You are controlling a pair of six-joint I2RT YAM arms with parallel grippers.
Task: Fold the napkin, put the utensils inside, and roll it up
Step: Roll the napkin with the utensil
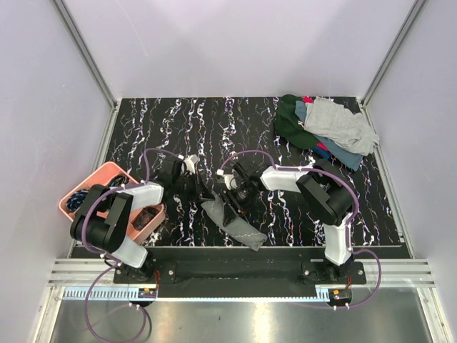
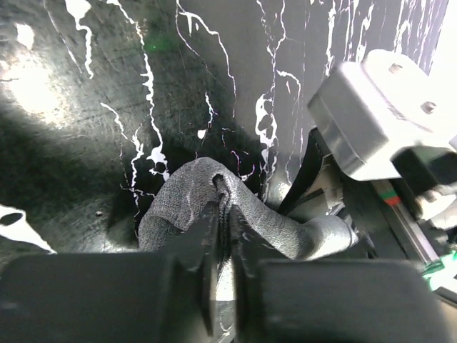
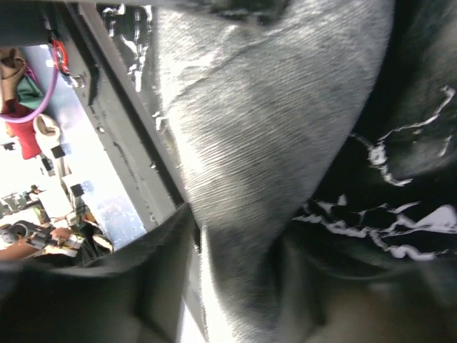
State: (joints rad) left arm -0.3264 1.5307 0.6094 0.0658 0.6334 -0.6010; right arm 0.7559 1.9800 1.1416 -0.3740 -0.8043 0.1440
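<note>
The grey napkin (image 1: 244, 231) lies bunched in a long strip near the front middle of the black marbled table. My left gripper (image 1: 207, 194) is shut on a raised fold at the napkin's upper left end; the left wrist view shows the cloth (image 2: 175, 200) pinched between the nearly closed fingers at the gripper (image 2: 223, 214). My right gripper (image 1: 233, 200) sits just to the right, half open around the same cloth. In the right wrist view the napkin (image 3: 264, 128) runs down between the jaws of the gripper (image 3: 243, 282). No gold utensils are in view.
A pink bin (image 1: 84, 187) with dark items stands at the left edge, beside the left arm. A heap of green, light-grey and blue cloths (image 1: 325, 127) lies at the back right. The table's metal front rail (image 3: 121, 107) is close to the napkin.
</note>
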